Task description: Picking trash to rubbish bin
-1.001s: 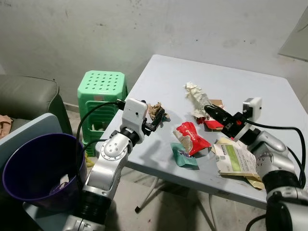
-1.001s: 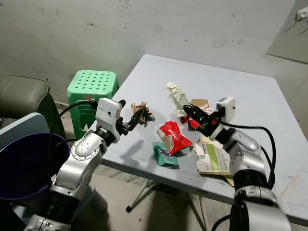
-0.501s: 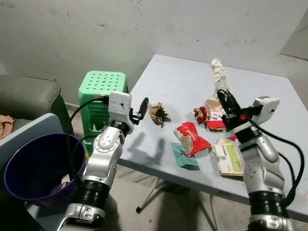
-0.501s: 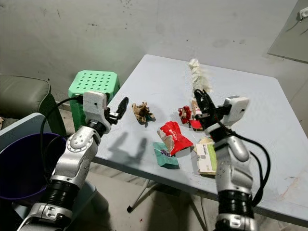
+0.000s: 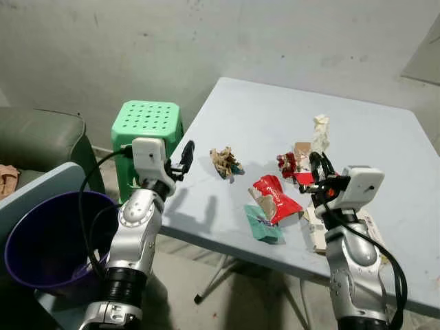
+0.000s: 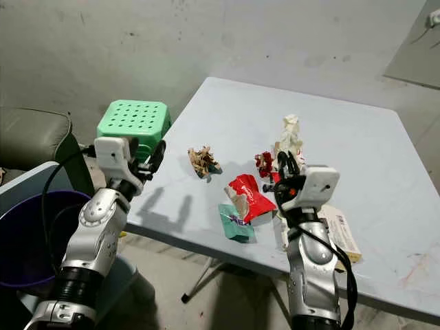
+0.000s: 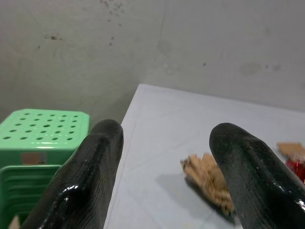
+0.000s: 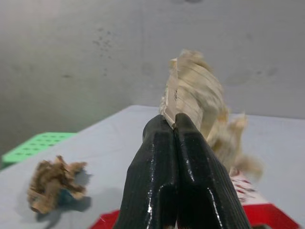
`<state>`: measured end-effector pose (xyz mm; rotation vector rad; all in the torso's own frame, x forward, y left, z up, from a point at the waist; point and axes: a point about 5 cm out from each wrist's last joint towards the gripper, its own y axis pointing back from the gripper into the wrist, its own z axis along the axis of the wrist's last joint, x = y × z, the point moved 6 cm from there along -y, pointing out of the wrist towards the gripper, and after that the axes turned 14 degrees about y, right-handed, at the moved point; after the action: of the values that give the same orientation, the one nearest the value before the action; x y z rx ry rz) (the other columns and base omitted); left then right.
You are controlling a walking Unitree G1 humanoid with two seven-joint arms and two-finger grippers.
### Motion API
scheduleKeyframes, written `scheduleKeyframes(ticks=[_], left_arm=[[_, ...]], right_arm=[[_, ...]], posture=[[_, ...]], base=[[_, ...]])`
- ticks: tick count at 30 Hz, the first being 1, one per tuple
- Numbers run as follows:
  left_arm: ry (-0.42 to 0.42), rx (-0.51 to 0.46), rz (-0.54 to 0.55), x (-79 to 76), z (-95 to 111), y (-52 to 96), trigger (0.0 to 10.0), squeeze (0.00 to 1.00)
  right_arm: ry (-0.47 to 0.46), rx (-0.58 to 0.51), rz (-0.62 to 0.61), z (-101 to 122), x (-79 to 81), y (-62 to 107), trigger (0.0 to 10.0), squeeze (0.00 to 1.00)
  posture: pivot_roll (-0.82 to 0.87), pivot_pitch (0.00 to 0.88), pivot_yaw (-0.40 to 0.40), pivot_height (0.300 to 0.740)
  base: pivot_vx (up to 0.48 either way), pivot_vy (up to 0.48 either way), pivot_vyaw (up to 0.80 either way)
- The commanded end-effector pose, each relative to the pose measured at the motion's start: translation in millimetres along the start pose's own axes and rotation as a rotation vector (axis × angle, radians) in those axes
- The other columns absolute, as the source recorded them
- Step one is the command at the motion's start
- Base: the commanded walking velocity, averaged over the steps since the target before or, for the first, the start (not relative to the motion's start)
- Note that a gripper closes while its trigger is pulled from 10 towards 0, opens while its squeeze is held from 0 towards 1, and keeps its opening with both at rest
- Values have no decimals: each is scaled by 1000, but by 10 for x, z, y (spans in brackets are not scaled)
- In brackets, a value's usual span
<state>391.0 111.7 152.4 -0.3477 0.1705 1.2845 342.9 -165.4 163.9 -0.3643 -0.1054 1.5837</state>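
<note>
Left eye view shows the purple rubbish bin (image 5: 51,240) at lower left, nearest the camera; its inside is dark and what it holds cannot be made out. Just right of it, the left gripper (image 5: 184,157) hangs with fingers apart and empty at the table (image 5: 385,130) edge. Toward the lower right, the right gripper (image 5: 317,167) is clamped on a crumpled white tissue (image 5: 320,129), raised above the tabletop and not yet over the bin. Most work is left, I judge: a green packet (image 5: 263,225), red wrapper (image 5: 276,196), flat carton (image 5: 320,230) and, farther back, a brown scrap (image 5: 223,160) lie on the table.
</note>
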Motion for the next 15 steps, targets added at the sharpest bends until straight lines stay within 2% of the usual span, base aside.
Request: scheduleKeyframes(ticks=[1,4,7,9,10,12,15], left_arm=[[-32,-22,-11,-29,46,21,10000,0],[13,-31,-16,-52,47,67,10000,0],[-9,-18,-17,-57,19,107,10000,0],[27,13,-13,-42,-47,135,10000,0],[-35,6,-18,-33,-27,131,10000,0],[-83,4,-26,-29,-12,122,10000,0],[-57,1,-27,-3,49,78,10000,0]], right_arm=[[34,-6,-18,29,-4,43,10000,0],[38,15,-40,0,-17,96,10000,0],[66,24,-42,-1,-8,137,10000,0],[84,34,-17,-15,27,181,10000,0],[98,31,-28,-7,-27,190,10000,0],[84,24,-46,9,-76,191,10000,0],[127,36,-20,4,-77,184,10000,0]], posture=[[-16,0,-48,740],[-26,0,-40,740],[-36,0,-34,740],[-38,0,-31,740],[-38,0,-30,740],[-36,0,-28,740],[-36,0,-26,740]], base=[[0,0,0],[0,0,0],[0,0,0],[0,0,0],[0,0,0],[0,0,0],[0,0,0]])
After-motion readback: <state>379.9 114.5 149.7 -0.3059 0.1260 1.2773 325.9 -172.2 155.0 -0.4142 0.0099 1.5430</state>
